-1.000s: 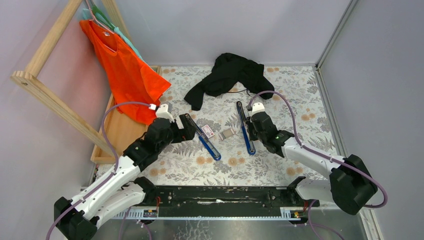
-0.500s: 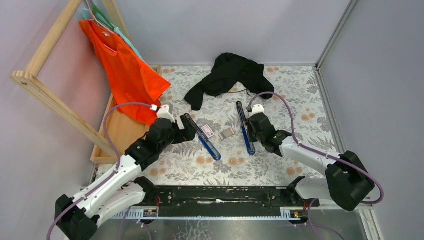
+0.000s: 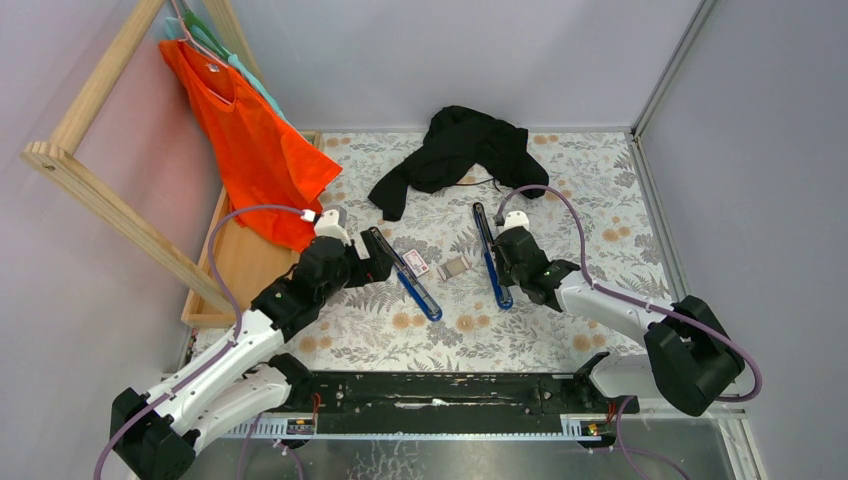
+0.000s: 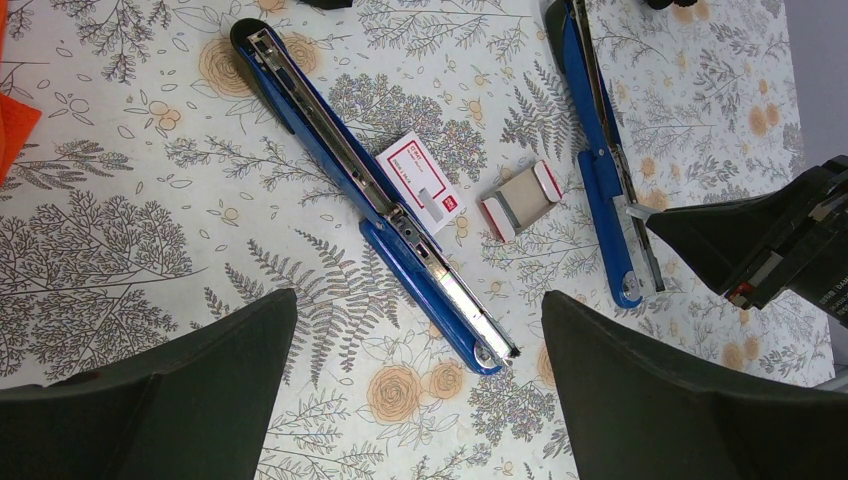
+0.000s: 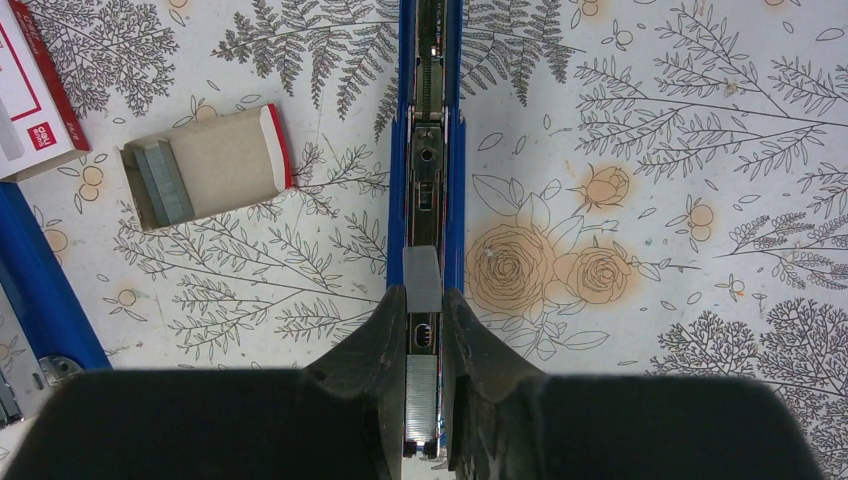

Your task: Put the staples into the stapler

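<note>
Pinched between the dark fingers [image 5: 375,345] of the right gripper [image 5: 424,300], jaws drawn nearly together: a short grey staple strip [image 5: 421,275]. Pokes out just past the tips, in line with the open channel of the right blue stapler [image 5: 425,150]; touching the channel or held just above it, hard to tell. Near end of that stapler in view past the same fingers. Opened flat and pointing from the middle of the table [image 3: 600,190] toward its far edge. Just left of it, a cardboard tray [image 5: 205,165] with red end flaps and a few grey strips at one end, lying apart from the stapler. Left again, a white-and-red box [image 4: 420,188], close against the left blue stapler [image 4: 370,200]. Also opened flat, this one lying on a slant across the table's middle. Above its far end, the left gripper [image 4: 418,300], jaws spread as wide as they go, gripping nothing, with box, tray and both staplers in plain view between its fingers. Further out, a crumpled black garment [image 3: 455,150] at the far edge, close to the far tip of the right stapler. At the left edge, a wooden rack [image 3: 90,190] with an orange shirt [image 3: 250,140] hanging down close to the left wrist. Purple cables [image 3: 565,200] looping over both arms.
</note>
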You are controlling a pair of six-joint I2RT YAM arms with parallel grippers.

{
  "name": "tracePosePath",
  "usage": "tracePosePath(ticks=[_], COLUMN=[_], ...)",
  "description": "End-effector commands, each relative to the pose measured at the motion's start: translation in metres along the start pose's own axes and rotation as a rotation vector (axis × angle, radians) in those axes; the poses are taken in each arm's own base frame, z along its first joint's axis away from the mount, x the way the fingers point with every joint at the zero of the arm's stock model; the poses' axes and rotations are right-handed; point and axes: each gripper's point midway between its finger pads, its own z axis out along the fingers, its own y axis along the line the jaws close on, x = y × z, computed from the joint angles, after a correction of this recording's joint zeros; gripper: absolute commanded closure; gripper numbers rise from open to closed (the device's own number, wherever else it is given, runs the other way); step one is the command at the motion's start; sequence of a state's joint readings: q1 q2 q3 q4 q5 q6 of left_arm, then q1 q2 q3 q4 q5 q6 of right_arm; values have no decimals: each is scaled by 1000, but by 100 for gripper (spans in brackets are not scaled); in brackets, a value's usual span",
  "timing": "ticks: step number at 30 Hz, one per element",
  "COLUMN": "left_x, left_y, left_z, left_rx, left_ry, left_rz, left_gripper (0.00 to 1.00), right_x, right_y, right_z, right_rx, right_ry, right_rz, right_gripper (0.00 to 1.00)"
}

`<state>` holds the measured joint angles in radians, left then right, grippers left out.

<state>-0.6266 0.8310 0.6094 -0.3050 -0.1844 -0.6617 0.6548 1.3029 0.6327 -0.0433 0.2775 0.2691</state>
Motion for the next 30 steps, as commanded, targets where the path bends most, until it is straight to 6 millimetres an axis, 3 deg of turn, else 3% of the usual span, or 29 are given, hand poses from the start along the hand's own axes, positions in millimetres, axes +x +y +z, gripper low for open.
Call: tracePosePath(ticks=[1,9,30], left_x=[-13,-12,-10], left_y=[-6,-7,-7], left_z=[3,3,4], left_rx=[17,22,25], left_ry=[-59,-57,-49], left_rz=[-17,-20,-19], left_gripper=[0,0,0], right_x=[-16,-26,-14], right_y=[3,3,2], right_z=[-3,-13,-4], right_rx=[8,-1,19], right_ry=[-34,-68,1], right_rz=[6,14,-8], right_gripper=[84,84,84])
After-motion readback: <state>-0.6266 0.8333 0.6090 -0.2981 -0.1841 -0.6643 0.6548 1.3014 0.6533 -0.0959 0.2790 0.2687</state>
